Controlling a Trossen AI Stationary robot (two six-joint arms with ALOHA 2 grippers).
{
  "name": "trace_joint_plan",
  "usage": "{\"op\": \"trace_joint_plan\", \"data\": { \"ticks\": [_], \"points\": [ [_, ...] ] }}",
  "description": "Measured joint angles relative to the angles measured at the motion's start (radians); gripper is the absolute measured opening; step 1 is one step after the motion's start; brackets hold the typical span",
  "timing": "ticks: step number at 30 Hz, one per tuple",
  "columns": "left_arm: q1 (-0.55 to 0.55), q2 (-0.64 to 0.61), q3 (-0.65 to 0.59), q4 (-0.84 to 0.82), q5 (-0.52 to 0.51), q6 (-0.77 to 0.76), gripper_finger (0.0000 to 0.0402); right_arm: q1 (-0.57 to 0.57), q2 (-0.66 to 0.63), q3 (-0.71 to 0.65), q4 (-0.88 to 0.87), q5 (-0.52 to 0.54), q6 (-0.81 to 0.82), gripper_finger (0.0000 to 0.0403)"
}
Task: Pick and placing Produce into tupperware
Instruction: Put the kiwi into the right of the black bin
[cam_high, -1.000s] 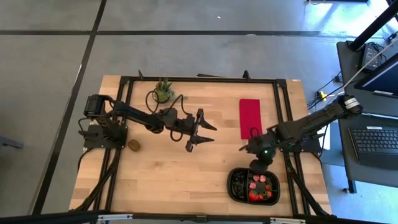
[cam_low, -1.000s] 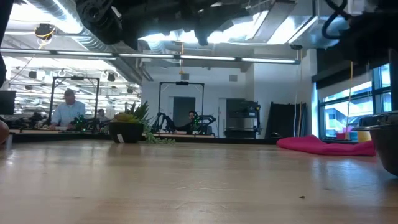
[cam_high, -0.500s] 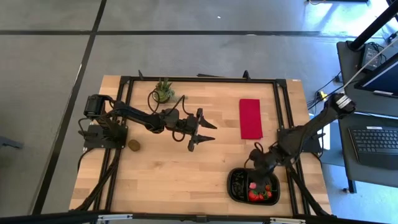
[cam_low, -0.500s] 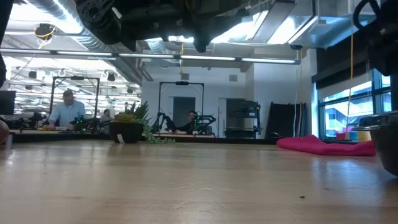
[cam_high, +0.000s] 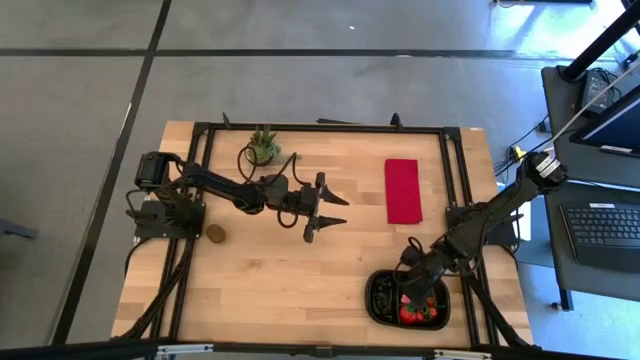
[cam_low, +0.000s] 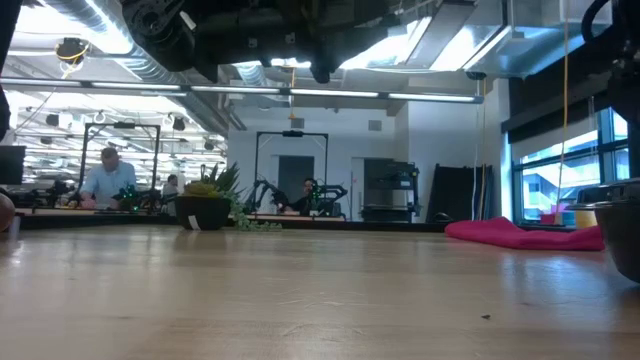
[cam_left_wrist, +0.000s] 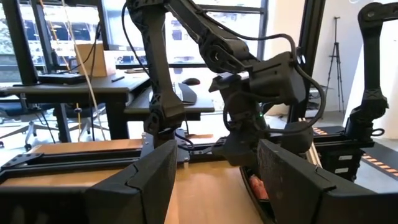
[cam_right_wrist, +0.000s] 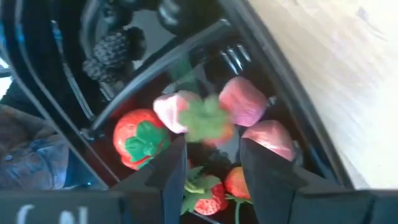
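Black tray (cam_high: 383, 303) sits at the table's near right corner, right claw (cam_right_wrist: 211, 163) low over its strawberries (cam_right_wrist: 138, 138), fingers parted, a pink piece (cam_right_wrist: 177, 111) dropping. Best let it settle, then lift straight. Left claw (cam_high: 325, 210) waits wide mid-table; the kiwi (cam_high: 215, 234) remains.

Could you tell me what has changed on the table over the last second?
The right gripper swung from beside the red cloth toward the table's near edge and now hangs over the black tray; a pink, green-topped fruit piece appears to be dropping from its opening fingers. The left gripper, the kiwi and the plant stayed put.
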Motion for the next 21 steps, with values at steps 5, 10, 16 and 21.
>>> {"op": "trace_joint_plan", "data": {
  "ticks": [5,10,16,21],
  "points": [
    [0.000,0.000,0.000,0.000,0.000,0.000,0.0217,0.000,0.000,0.000,0.035,-0.002,-0.005,0.0160],
    [0.000,0.000,0.000,0.000,0.000,0.000,0.0217,-0.010,-0.007,0.000,0.037,-0.095,0.000,0.0160],
    [0.000,0.000,0.000,0.000,0.050,-0.019,0.0217,-0.032,-0.100,0.000,0.043,-0.112,0.023,0.0161],
    [0.008,-0.042,0.000,-0.054,0.176,-0.060,0.0217,-0.075,-0.218,0.001,0.043,0.051,-0.128,0.0159]
  ]
}}
